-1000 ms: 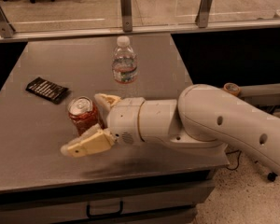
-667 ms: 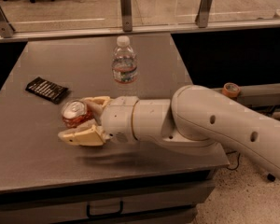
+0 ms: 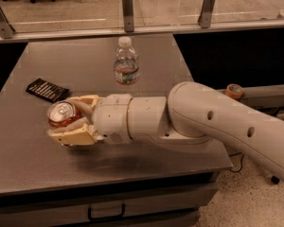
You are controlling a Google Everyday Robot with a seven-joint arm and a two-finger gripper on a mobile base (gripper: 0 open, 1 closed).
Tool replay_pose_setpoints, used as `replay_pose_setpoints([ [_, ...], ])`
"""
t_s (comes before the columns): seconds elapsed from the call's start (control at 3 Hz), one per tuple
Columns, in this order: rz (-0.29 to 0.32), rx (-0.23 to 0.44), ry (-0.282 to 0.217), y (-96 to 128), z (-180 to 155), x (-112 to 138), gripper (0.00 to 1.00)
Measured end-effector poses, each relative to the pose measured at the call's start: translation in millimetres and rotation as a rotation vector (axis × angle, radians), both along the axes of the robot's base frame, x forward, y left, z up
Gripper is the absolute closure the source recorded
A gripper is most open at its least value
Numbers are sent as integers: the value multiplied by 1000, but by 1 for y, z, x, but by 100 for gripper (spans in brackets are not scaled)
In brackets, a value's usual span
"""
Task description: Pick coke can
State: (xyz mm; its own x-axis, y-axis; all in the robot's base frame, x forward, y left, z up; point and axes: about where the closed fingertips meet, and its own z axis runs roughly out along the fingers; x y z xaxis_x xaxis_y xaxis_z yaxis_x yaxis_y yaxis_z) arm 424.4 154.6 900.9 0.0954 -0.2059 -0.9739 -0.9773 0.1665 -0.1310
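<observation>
The red coke can (image 3: 61, 115) with a silver top sits between the two cream fingers of my gripper (image 3: 72, 118), at the left of the grey table (image 3: 33, 169). One finger (image 3: 83, 100) is behind the can and the other (image 3: 73, 136) is in front, both pressed against it. The can looks raised a little above the tabletop. My white arm reaches in from the right.
A clear plastic water bottle (image 3: 126, 61) stands upright at the back middle of the table. A flat black snack packet (image 3: 47, 89) lies at the left, just behind the can. A drawer handle (image 3: 105, 213) shows below the front edge. A railing runs behind the table.
The gripper's fingers have closed from a wide spread around the can onto its sides. The can now looks slightly lifted.
</observation>
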Motion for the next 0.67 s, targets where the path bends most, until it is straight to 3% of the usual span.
replay_pose_setpoints([
  [0.33, 42, 59, 45, -7, 35, -17, 100],
  [0.67, 42, 59, 45, -7, 35, -17, 100],
])
